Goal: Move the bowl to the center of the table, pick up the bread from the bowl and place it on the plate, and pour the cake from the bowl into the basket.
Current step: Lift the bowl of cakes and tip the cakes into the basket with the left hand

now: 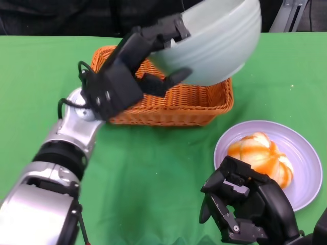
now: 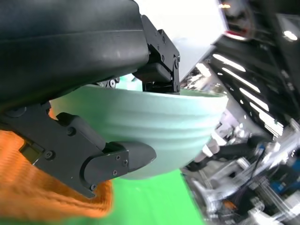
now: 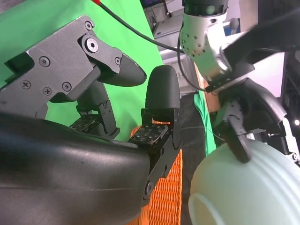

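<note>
In the head view, the left hand [image 1: 134, 69] grips the pale green bowl [image 1: 217, 38] by its rim, with fingers clamped over the edge and on the ribbed outer wall. The bowl is raised above the orange wicker basket [image 1: 173, 104] and tipped steeply, its underside facing the camera; its contents cannot be seen. The basket sits on the green table [image 1: 153, 173] toward the far side. Near the robot's right, a lilac plate [image 1: 306, 153] carries the orange-striped bread [image 1: 261, 157]. The right hand [image 1: 245, 204] hovers low just beside the plate, its fingers curled in loosely with nothing in them.

In the right wrist view, the right hand's fingers [image 3: 161, 89] stand close together and hold nothing. Beyond them the basket's weave [image 3: 168, 197] shows, and the bowl [image 3: 248, 187] hangs above it, pinched by the left hand [image 3: 243, 126].

In the left wrist view, the left hand's fingers [image 2: 117, 161] press against the bowl's [image 2: 159, 122] ribbed outside while another part hooks over the rim. The blurred orange basket [image 2: 42, 187] lies below, with green table [image 2: 150, 201] beside it. The cake cannot be made out in any view.
</note>
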Robot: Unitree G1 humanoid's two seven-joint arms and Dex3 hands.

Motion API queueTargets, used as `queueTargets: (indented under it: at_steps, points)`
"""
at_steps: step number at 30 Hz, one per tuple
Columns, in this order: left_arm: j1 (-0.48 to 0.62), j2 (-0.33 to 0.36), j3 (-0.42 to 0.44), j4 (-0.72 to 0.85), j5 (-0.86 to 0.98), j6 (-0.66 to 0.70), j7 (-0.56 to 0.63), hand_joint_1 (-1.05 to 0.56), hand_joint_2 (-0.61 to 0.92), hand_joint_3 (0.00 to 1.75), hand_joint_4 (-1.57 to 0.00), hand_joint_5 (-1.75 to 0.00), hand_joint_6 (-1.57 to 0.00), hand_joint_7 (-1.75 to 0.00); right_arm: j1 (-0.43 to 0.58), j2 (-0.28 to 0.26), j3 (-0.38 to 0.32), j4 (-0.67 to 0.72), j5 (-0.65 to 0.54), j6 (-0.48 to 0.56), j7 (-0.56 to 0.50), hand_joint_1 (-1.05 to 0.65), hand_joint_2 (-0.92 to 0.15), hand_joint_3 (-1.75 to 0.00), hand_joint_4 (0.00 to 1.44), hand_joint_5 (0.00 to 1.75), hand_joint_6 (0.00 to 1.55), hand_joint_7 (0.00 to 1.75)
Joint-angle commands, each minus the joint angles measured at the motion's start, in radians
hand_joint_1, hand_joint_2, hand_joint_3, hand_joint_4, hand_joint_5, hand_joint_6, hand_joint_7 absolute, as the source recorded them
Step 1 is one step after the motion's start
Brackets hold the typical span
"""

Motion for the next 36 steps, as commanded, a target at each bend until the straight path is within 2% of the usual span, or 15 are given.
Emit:
queueTargets:
  at_steps: [1,9,29,36]
  points:
    - [-0.024,-0.025,0.064,-0.044,-0.097,0.092,-0.08,-0.1,0.59,1.07,-0.76,-1.7,-0.76,-1.43,0.009,-0.009,0.003,0.014,-0.001,-0.021,0.008,-0.09,-0.47,-1.14,0.77,1.55,0.67,1.32]
    - [-0.021,-0.056,0.118,-0.064,-0.142,0.182,-0.131,-0.1,0.55,1.15,-0.78,-1.65,-0.77,-1.46,0.008,-0.004,0.005,0.023,0.007,-0.022,0.015,-0.11,-0.47,-1.11,0.78,1.55,0.67,1.33]
    - [-0.046,-0.075,0.172,-0.031,-0.146,0.271,-0.136,-0.07,0.44,1.34,-0.83,-1.63,-0.79,-1.46,0.022,-0.006,0.019,0.02,-0.021,-0.041,0.005,-0.13,-0.48,-1.11,0.75,1.56,0.64,1.34]
    - [-0.068,-0.096,0.223,-0.029,-0.205,0.403,-0.151,-0.1,0.38,1.35,-0.83,-1.62,-0.83,-1.4,0.022,-0.011,0.023,0.027,-0.031,-0.053,0.003,-0.14,-0.48,-1.09,0.74,1.56,0.64,1.34]
